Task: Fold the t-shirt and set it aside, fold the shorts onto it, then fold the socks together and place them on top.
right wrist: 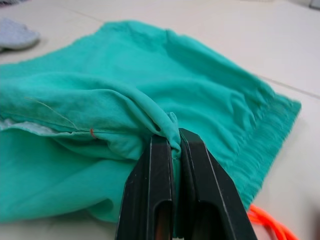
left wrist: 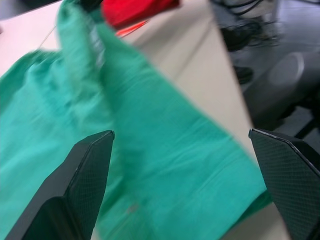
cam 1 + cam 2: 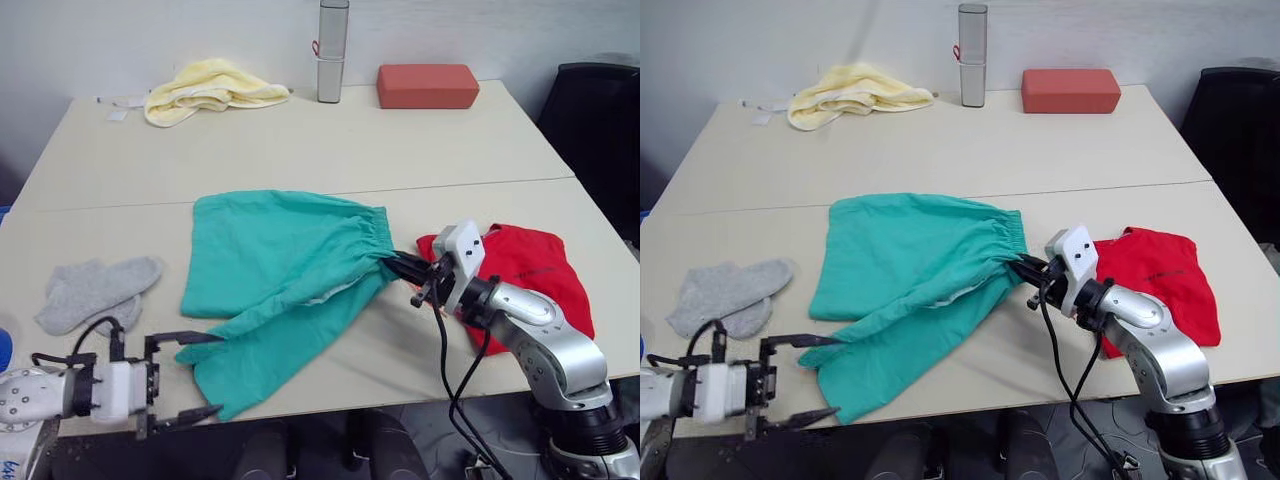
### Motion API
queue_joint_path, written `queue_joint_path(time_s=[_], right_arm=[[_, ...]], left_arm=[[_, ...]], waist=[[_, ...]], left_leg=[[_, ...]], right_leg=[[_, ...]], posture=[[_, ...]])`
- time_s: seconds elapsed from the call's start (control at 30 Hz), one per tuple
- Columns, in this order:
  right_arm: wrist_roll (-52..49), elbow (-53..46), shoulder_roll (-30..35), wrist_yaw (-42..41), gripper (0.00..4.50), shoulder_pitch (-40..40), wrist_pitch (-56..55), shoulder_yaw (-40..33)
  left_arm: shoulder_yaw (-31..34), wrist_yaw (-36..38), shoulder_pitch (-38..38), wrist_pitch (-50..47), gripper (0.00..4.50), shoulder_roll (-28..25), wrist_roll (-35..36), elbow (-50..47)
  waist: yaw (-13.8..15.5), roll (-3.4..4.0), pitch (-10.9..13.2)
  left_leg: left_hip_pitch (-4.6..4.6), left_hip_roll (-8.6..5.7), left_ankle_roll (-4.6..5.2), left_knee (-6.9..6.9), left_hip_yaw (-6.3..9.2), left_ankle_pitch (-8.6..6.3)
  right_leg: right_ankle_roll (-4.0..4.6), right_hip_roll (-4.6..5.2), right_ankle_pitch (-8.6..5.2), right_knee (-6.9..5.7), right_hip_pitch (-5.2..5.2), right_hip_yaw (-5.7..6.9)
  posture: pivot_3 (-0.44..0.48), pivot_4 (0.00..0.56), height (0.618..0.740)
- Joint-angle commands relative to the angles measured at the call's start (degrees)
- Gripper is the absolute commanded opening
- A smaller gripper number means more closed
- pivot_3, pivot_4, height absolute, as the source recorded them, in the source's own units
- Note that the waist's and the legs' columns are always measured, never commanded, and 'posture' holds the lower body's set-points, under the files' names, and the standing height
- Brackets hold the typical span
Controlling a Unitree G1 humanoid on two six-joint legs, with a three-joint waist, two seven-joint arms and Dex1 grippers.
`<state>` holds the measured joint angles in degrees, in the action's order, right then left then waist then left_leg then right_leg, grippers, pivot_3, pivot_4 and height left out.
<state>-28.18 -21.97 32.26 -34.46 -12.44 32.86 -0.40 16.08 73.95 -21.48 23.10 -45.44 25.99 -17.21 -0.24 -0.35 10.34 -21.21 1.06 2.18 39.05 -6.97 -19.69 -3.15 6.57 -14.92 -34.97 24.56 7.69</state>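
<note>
The teal shorts lie spread across the table's middle, one leg reaching the near edge. My right gripper is shut on the shorts' waistband corner. A folded red t-shirt lies on the table at the right, behind my right arm. Two grey socks lie at the left near edge. My left gripper is open at the near edge, its fingers on either side of the shorts' leg hem without closing on it.
At the far side lie a pale yellow towel, a grey upright canister and a brick-red block. A black chair stands at the right. The table's seam runs across its middle.
</note>
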Motion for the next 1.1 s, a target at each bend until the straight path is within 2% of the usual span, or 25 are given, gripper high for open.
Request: queue_joint_path(time_s=[0.03,0.17,0.27,0.4,0.53,0.73,0.83,0.93,0.97,1.1], right_arm=[[0.47,-0.56,0.22,-0.09,0.04,0.41,-0.03,-0.73],[0.18,-1.36,0.44,-0.71,0.04,1.22,0.18,-1.30],[-0.26,-1.81,0.69,-1.09,0.04,1.47,0.41,-1.93],[-0.70,-2.14,0.86,-1.45,0.04,1.77,0.63,-2.64],[-1.28,-2.67,1.03,-1.71,0.00,2.59,0.98,-3.25],[-1.48,-2.76,1.24,-1.95,0.00,3.33,1.53,-3.94],[-1.48,-2.68,1.44,-2.13,0.00,3.49,1.55,-4.20],[-1.38,-2.46,1.75,-2.27,0.00,3.59,1.20,-4.62],[-1.35,-2.33,1.90,-2.44,0.00,3.64,1.06,-4.87],[-1.42,-2.00,2.43,-3.50,0.00,3.83,0.24,-5.93]], left_arm=[[-1.17,-0.96,-2.42,3.15,4.50,0.87,-3.57,-1.41],[-3.86,-4.78,-4.02,5.37,4.50,2.84,-10.00,-1.56],[-4.63,-10.77,-1.64,4.59,4.50,4.56,-16.63,0.27],[-5.79,-12.64,-1.60,3.10,4.50,4.41,-17.41,0.65],[-6.30,-12.68,-2.18,0.30,3.76,3.53,-14.82,0.63],[-5.11,-8.90,-3.64,-6.98,2.05,1.60,-4.85,-0.96],[-3.72,-8.93,-2.71,-7.62,1.12,0.74,-4.44,0.58],[-1.69,-11.75,1.78,-10.03,0.15,0.40,-4.56,3.01],[-1.09,-12.67,3.44,-11.11,0.03,0.53,-4.06,3.69],[-0.45,-10.30,6.84,-11.50,0.03,-0.52,-2.81,6.24]], waist=[[-0.05,0.04,0.01],[0.06,0.04,0.01],[0.39,0.04,0.00],[0.20,0.04,0.00],[0.02,0.05,0.01],[0.18,0.05,0.01],[0.19,0.09,0.03],[0.30,0.09,0.03],[0.29,0.09,0.03],[0.17,0.10,0.03]], left_leg=[[0.02,0.00,0.00,-0.02,-0.01,0.00],[0.03,0.01,0.06,-0.02,-0.01,-0.02],[0.01,0.00,0.30,-0.01,0.00,-0.14],[0.01,0.00,0.34,-0.01,0.01,-0.13],[0.01,0.02,0.26,-0.04,0.00,-0.13],[0.02,0.02,0.29,-0.03,0.01,-0.14],[0.01,0.02,0.29,-0.03,0.04,-0.14],[0.01,0.02,0.29,-0.03,0.04,-0.14],[0.01,0.02,0.30,-0.03,0.04,-0.13],[0.00,0.02,0.22,-0.03,0.04,-0.09]], right_leg=[[0.00,-0.01,0.00,-0.01,0.00,-0.01],[0.00,-0.03,0.00,-0.03,0.00,0.00],[0.00,-0.02,0.00,-0.01,-0.01,0.00],[-0.03,-0.01,0.02,-0.02,-0.02,-0.01],[-0.02,-0.02,0.01,-0.01,0.01,0.00],[-0.02,-0.01,0.01,0.00,0.00,-0.01],[-0.01,-0.01,0.00,0.00,0.00,0.00],[-0.01,-0.01,0.00,0.00,0.00,0.00],[-0.01,-0.01,0.00,-0.02,0.00,0.01],[-0.01,-0.01,0.01,-0.02,0.00,0.02]], posture=[[0.000,0.150,0.740],[0.000,0.150,0.740],[0.000,0.150,0.740],[0.000,0.150,0.740],[0.000,0.150,0.740],[0.000,0.150,0.740],[0.000,0.150,0.740],[0.000,0.150,0.740],[0.000,0.150,0.740],[0.000,0.150,0.740]])
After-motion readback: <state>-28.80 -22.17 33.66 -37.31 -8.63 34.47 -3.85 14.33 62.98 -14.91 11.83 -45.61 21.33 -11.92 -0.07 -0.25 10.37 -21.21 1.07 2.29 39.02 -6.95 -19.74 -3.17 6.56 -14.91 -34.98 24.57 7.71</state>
